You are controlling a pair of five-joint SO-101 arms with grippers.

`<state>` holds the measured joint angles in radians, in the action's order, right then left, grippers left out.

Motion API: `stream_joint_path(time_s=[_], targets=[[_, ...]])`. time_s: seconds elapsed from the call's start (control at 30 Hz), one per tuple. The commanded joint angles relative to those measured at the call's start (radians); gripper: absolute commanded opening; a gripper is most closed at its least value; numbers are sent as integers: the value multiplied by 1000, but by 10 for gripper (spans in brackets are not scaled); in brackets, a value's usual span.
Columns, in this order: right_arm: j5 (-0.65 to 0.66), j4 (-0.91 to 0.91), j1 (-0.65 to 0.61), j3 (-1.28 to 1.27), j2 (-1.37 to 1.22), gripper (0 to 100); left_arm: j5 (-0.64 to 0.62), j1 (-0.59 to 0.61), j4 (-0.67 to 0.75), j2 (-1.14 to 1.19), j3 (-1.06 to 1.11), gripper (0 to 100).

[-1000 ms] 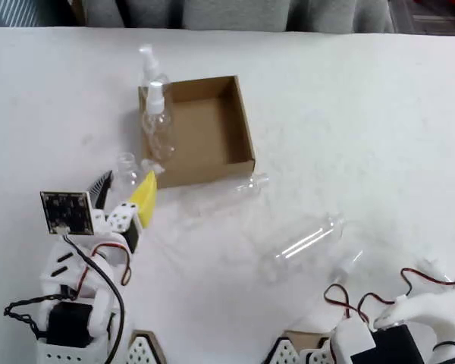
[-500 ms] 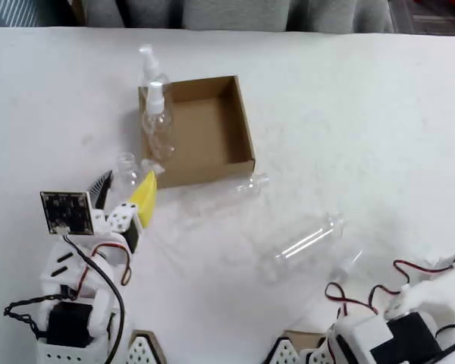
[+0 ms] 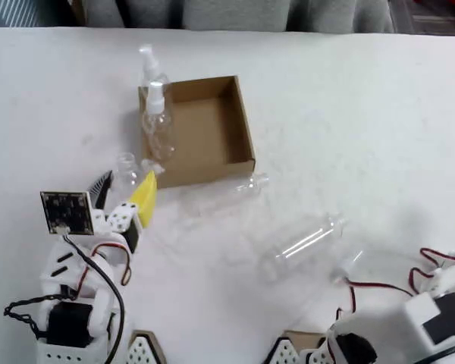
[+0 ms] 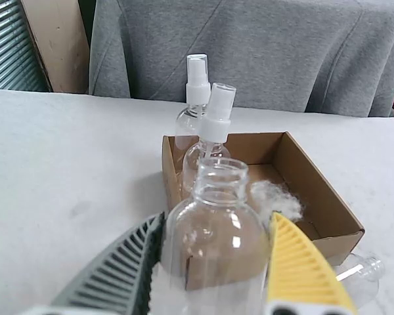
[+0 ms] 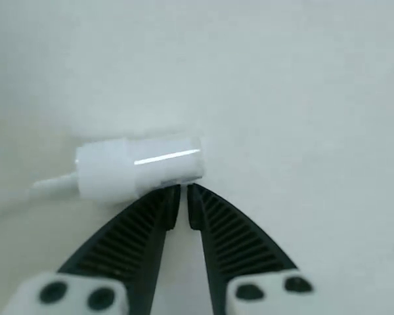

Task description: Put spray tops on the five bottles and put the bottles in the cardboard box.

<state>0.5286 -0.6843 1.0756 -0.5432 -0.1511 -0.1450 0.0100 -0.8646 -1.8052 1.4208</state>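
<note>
A: How is the left gripper (image 4: pixel 217 223) found?
B: Clamped on an uncapped bottle (image 4: pixel 210 244), which is held upright between the grey and the yellow finger, just off the box's near left corner.
A: And the right gripper (image 5: pixel 184 191)?
B: Drawn almost together. A thin slit is left between the black tips and nothing is gripped. The tips are set right at the side of a white spray top (image 5: pixel 138 167), which is laid flat near the tabletop's near edge, toward the near right corner.
A: Where is the cardboard box (image 3: pixel 244 129) placed?
B: Left of the middle, toward the far edge, open side up. Two capped bottles are stood inside, at the box's left wall. One of them is stood by the box's far left corner.
A: Other bottles noted?
B: Two, both laid on their sides and uncapped. A lying bottle (image 3: pixel 243 187) is seen just beside the box's near right corner. A second lying bottle (image 3: pixel 303 241) is seen between that corner and the spray top.
</note>
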Motion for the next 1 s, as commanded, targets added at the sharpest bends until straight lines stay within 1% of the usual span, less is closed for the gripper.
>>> stream_joint_path(time_s=[0.0,0.23,0.33,0.47,0.73,0.87,0.93,0.97], targets=[[-38,7,28,130,-39,16,-12,2,6,-16,-35,22],[-64,-21,7,222,-74,16,-12,2,5,-16,-35,22],[-112,-21,-22,265,-96,16,-12,2,3,-16,-35,22],[-137,-21,-82,316,-147,16,-12,2,2,-16,-35,22],[-267,-21,-197,460,-236,16,-12,2,2,-16,-34,22],[-307,-21,-269,574,-298,16,-12,2,2,-16,-34,22],[-338,-48,-285,637,-323,18,-12,2,2,-16,-34,22],[-354,-91,-286,675,-331,19,-12,2,2,-16,-34,22]])
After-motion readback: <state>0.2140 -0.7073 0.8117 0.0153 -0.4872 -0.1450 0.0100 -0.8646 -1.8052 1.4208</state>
